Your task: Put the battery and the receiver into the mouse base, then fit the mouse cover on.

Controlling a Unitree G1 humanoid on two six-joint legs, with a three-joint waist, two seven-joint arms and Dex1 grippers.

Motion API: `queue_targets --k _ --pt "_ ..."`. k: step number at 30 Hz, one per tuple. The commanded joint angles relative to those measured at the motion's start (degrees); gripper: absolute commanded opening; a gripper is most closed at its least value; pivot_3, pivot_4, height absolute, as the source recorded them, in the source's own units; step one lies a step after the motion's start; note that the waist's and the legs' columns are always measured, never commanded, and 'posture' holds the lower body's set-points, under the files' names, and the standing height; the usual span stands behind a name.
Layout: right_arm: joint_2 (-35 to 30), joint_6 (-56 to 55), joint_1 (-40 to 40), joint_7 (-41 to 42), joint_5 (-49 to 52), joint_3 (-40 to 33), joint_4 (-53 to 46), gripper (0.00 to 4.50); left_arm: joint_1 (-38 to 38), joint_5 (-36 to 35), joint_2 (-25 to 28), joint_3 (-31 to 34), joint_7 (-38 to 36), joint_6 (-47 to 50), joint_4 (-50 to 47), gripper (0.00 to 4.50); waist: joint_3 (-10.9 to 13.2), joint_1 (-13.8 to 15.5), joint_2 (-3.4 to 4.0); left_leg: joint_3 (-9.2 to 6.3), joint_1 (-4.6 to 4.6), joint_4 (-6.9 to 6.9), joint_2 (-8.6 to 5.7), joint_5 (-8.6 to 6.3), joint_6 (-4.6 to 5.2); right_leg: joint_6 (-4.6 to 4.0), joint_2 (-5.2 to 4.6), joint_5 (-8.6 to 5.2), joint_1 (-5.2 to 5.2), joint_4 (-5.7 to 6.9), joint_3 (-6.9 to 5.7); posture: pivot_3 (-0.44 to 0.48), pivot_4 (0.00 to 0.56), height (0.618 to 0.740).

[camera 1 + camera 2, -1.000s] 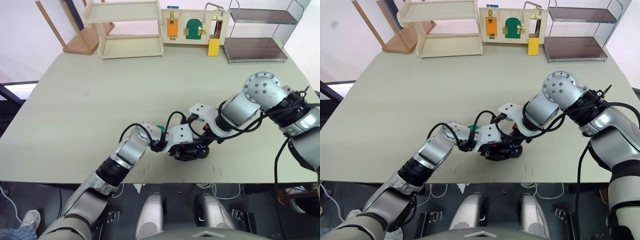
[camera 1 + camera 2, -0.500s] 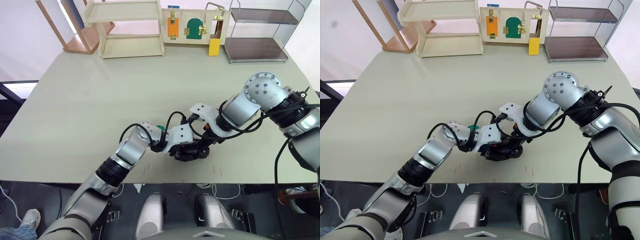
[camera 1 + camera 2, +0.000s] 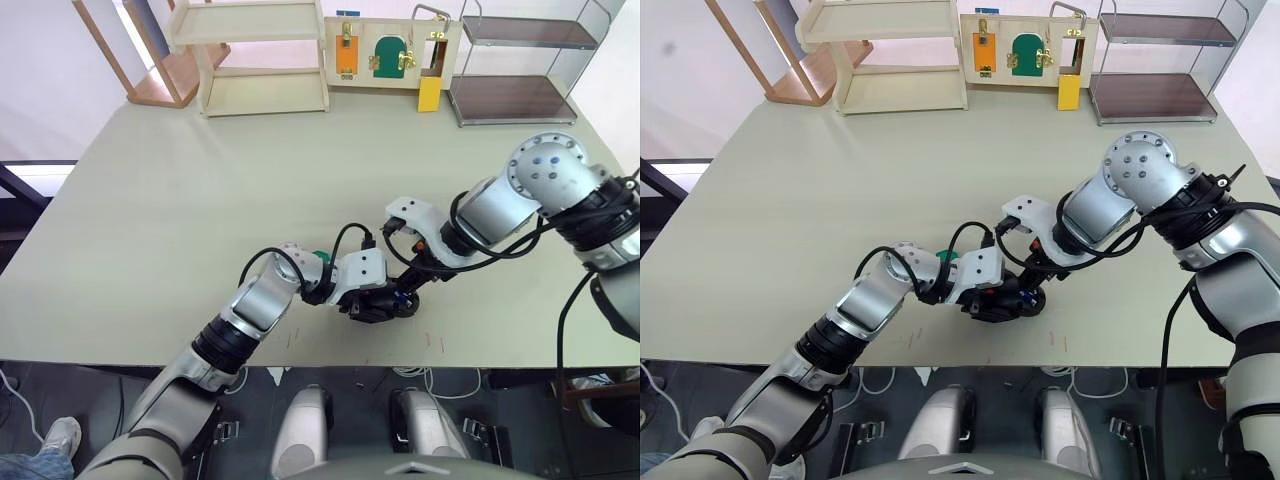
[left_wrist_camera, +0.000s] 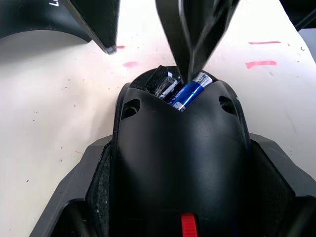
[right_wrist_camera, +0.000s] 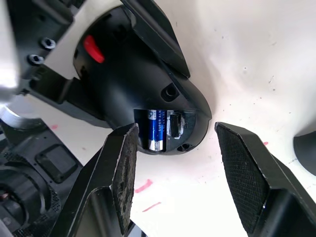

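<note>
While left tool [image 4: 182,197] clamps mouse base [image 5: 143,84], battery [image 5: 155,129] inside (receiver [image 5: 174,124] seemingly alongside)

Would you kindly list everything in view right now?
table: one, pale grey-green, under everything.
mouse base: one, black with red wheel, near the table's front edge.
battery: one, blue, in the base's bay.
receiver: one, dark and silvery, in the slot beside the battery.
green disc: one, by the left wrist.
wooden shelf, latch board, yellow block, metal rack: one each, far edge.
left gripper: shut on the mouse base.
right gripper: open, astride the base's rear end.
</note>
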Motion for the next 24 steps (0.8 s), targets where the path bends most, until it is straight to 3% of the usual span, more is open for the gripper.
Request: queue_targets --k 1,11,15,19,24 --pt "-1.9 0.3 -0.8 2.3 0.8 -2.7 -3.3 2.59 1.5 1.4 0.3 -2.2 0.1 1.4 1.9 2.99 0.0 0.0 0.0 0.0 -0.01 0.0 0.0 0.0 0.0 0.0 0.0 0.0 0.0 0.0 0.0 0.0 0.15 0.74" --pt "-12.1 0.0 7.9 14.3 -4.8 -13.3 -17.0 2.59 1.6 1.4 0.4 -2.0 0.3 2.1 1.2 2.99 0.0 0.0 0.02 -0.03 -0.03 -0.01 0.0 0.0 0.0 0.0 -0.01 0.0 0.0 -0.07 -0.04 0.0 0.15 0.74" --pt "-14.0 -3.3 12.6 21.8 -14.3 -19.1 -22.2 2.59 1.7 1.4 0.7 -1.8 0.5 2.4 0.9 2.99 0.0 0.1 0.02 -0.05 -0.03 0.01 0.02 0.0 0.0 -0.01 0.01 0.0 0.0 -0.05 -0.06 0.0 0.15 0.74" --pt "-17.4 -9.5 19.6 32.7 -26.3 -20.5 -29.6 2.59 1.6 1.3 1.0 -1.9 0.2 2.5 0.5 2.99 0.0 0.1 0.02 -0.02 -0.01 0.0 0.0 0.0 0.0 0.0 0.01 0.0 0.01 -0.07 -0.02 0.0 0.15 0.74" --pt "-20.7 -23.1 28.3 46.4 -42.1 -20.1 -34.6 0.41 1.0 1.3 1.0 -1.8 0.1 2.4 1.1 2.99 0.0 0.0 0.02 -0.02 0.0 0.0 -0.02 0.0 0.0 0.02 0.03 -0.01 0.0 -0.06 -0.03 0.0 0.15 0.74"
